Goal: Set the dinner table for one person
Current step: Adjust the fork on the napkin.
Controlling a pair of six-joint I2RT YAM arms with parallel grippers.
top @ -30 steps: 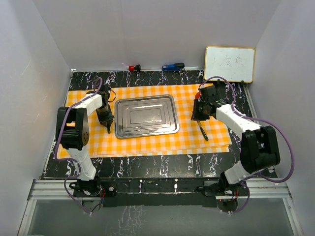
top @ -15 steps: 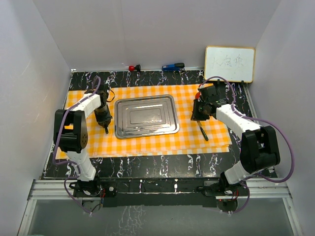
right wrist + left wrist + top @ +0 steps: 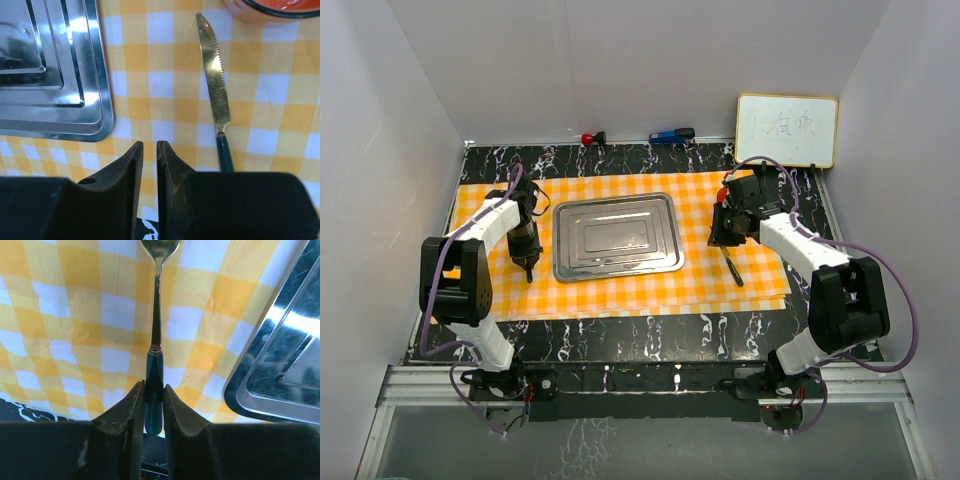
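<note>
The dinner table (image 3: 620,335) is black with white veins, and an orange-and-white checked cloth (image 3: 620,292) covers most of it. My left gripper (image 3: 529,268) hangs over the cloth left of the steel tray (image 3: 617,236). In the left wrist view this gripper (image 3: 154,390) is shut on the dark green handle of a piece of cutlery (image 3: 156,330); its golden head runs out of the top of the frame. My right gripper (image 3: 725,235) hovers right of the tray, its jaws (image 3: 150,147) all but shut with nothing between them. A golden serrated knife (image 3: 214,75) with a green handle lies just right of it.
An orange cup's rim (image 3: 270,10) shows beyond the knife tip. A small whiteboard (image 3: 787,130) leans at the back right. A red object (image 3: 588,138) and a blue one (image 3: 670,134) lie along the back edge. White walls close in on three sides.
My left arm has swung slightly left and toward the near edge, carrying the cutlery, and its jaws have tightened on the handle. The right arm has not moved.
</note>
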